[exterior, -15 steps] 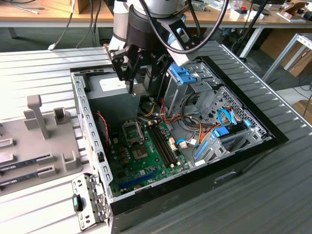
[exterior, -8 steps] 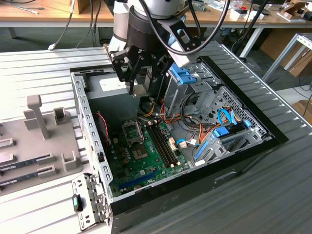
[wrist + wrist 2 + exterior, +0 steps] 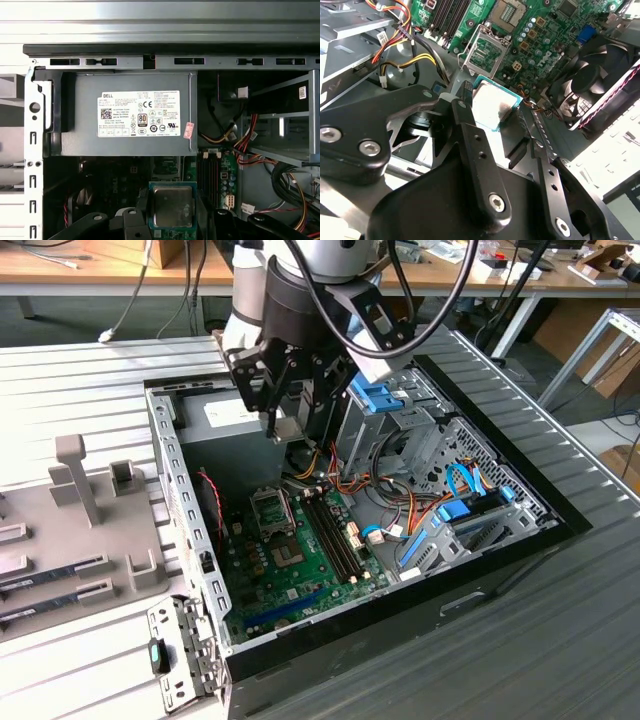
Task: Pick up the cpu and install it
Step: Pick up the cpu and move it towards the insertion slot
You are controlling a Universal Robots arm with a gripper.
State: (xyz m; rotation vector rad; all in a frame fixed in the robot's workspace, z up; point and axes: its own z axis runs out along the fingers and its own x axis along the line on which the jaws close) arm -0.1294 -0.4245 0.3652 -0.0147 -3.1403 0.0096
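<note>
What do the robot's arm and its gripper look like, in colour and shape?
The arm is silver-grey with a black wrist section; thick black cables loop beside it. The gripper is black, with jointed link fingers joined by silver screws.

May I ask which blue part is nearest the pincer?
The blue latch on the drive cage, beside the pincer holding the cpu; the other blue parts lie farther away.

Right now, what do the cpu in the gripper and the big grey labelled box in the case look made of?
The cpu: dull silver-grey metal top, smudged, on a green circuit-board rim, probably laminate. The gripper holding it: matte black, metal or hard plastic, unclear which. The labelled box: grey sheet metal, satin sheen, folded edges, white sticker.
</note>
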